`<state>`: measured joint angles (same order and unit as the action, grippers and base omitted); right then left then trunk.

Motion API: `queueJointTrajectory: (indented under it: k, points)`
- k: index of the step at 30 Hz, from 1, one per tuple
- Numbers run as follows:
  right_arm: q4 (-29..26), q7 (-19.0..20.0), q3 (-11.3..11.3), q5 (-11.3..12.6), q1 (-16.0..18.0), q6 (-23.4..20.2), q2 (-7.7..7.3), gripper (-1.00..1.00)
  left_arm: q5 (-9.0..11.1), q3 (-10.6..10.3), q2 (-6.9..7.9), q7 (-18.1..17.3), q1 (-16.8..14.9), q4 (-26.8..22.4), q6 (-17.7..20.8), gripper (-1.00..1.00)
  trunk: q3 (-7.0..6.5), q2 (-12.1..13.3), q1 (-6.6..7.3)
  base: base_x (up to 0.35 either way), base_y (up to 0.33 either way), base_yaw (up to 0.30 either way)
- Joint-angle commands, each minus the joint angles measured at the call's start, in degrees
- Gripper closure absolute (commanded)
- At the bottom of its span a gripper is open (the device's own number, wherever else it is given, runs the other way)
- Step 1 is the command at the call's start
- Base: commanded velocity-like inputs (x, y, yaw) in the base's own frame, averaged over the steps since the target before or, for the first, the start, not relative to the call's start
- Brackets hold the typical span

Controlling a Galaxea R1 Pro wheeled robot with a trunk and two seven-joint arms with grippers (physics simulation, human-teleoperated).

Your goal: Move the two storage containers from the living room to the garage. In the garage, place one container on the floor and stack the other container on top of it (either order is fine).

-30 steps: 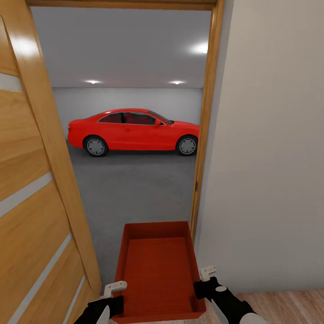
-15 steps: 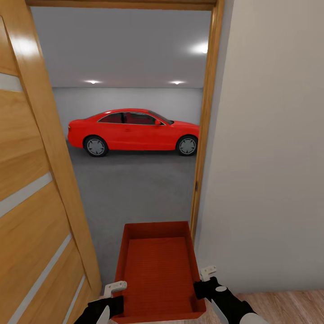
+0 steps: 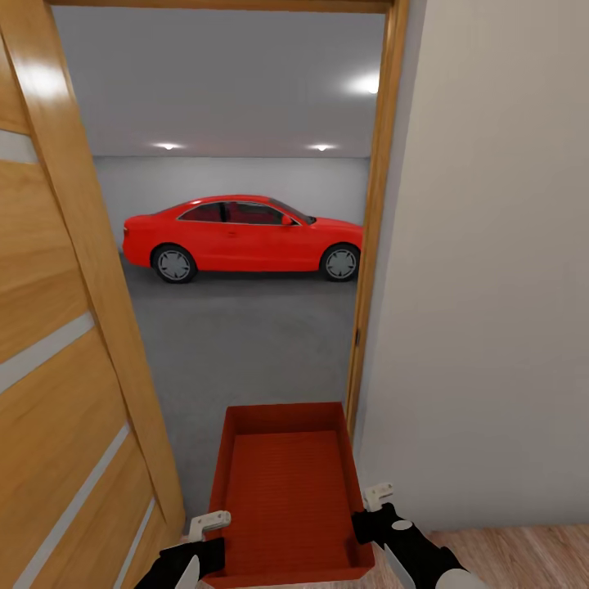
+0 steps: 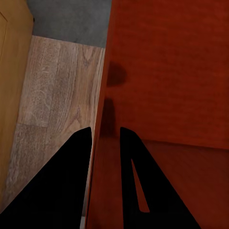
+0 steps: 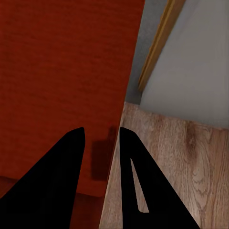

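Standing at the threshold of an open doorway, the robot holds a red-orange storage container point(image 3: 286, 491) out in front of it, one gripper on each long wall. The left gripper point(image 3: 209, 530) pinches the container's left wall; in the left wrist view its two dark fingers point(image 4: 62, 181) straddle the thin wall, one outside and one inside the bin. The right gripper point(image 3: 372, 507) does the same on the opposite wall, and the right wrist view shows its fingers point(image 5: 136, 186) closed over the rim with wood-plank flooring point(image 5: 181, 162) beneath. The bin is level, open side up and empty (its ribbed bottom shows plainly), and its far end reaches into the doorway, over the dark grey concrete floor point(image 3: 245, 343) of the garage. A wooden door point(image 3: 57, 343) with pale horizontal strips stands swung open at the left, and the door frame point(image 3: 372, 229) and a beige wall point(image 3: 491, 286) rise at the right. Well beyond the bin, a red car point(image 3: 241, 237) is parked side-on against the garage's pale back wall, under ceiling spotlights point(image 3: 168, 147).
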<state>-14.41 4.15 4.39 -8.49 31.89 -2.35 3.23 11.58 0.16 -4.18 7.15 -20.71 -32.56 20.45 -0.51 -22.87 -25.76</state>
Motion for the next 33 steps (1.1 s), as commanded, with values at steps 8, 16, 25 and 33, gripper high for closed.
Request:
queueJointTrajectory:
  k: [8,16,25,33]
  points:
    - [-0.3,2.0,0.1,0.0,0.0,0.4,2.04,1.0,-0.9,0.2,-0.04,0.7,0.0,0.0,0.5,1.0,0.04,0.0,-0.02,0.0,0.0,0.0]
    - [-0.3,2.0,0.1,0.0,0.0,0.4,2.04,1.0,-0.8,0.2,-0.04,0.7,0.1,0.0,0.5,1.0,0.04,0.0,-0.02,0.0,0.0,0.0]
    - [-0.3,2.0,0.2,0.0,0.0,0.4,2.04,1.0,-0.8,0.2,-0.04,0.7,0.0,0.0,0.5,1.0,0.04,0.0,-0.02,0.0,0.0,0.0]
    - [-0.3,2.0,0.1,0.0,0.0,0.4,2.04,1.0,-0.8,0.2,-0.04,0.7,0.1,0.0,0.5,1.0,0.04,0.0,-0.02,0.029,0.0,0.0]
